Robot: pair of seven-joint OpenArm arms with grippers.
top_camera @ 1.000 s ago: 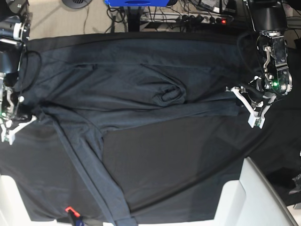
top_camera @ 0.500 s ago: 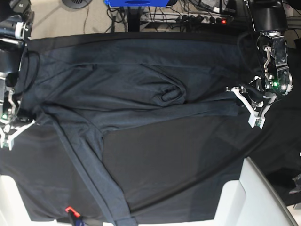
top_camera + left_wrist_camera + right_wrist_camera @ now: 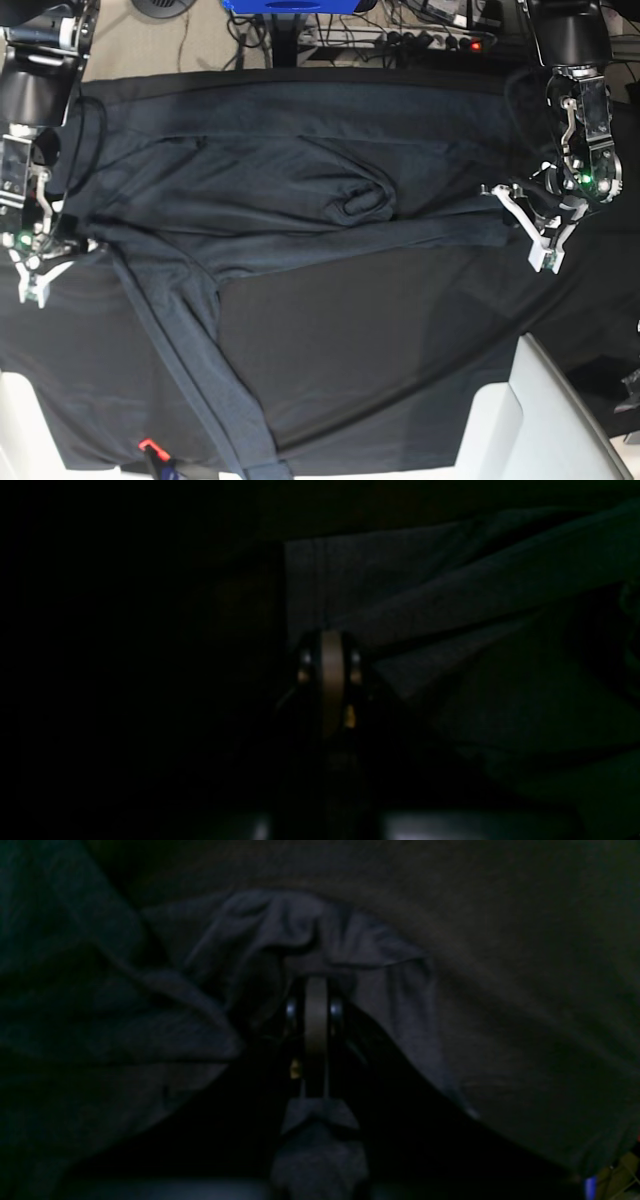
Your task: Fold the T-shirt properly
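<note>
shirt: the t-shirt (image 3: 290, 190) lies spread across the far half of the table cloth (image 3: 370, 350), long axis running side to side in the base view, with a bunched lump (image 3: 365, 198) near its middle.
sleeve: one long sleeve (image 3: 205, 370) trails diagonally from the shirt's left part toward the near table edge.
left gripper: the left gripper (image 3: 545, 240) sits at the shirt's right end in the base view, jaws pressed together; in its wrist view a hemmed edge of the t-shirt (image 3: 400, 595) lies just beyond the tip of the left gripper (image 3: 330, 652), and whether cloth is pinched cannot be told in the dark.
right gripper: the right gripper (image 3: 40, 270) is at the opposite end, jaws closed; in its wrist view a gathered fold of the t-shirt (image 3: 300, 935) lies beneath the tip of the right gripper (image 3: 316, 990), and it appears to be holding nothing.
key relation: the shirt lies between the two claws, each at one end of its long axis, and the loose sleeve is much nearer the right arm.
judgement: the coming move likely turns on carrying both ends together across that axis; the central lump and the stray sleeve could spoil a clean fold.
</note>
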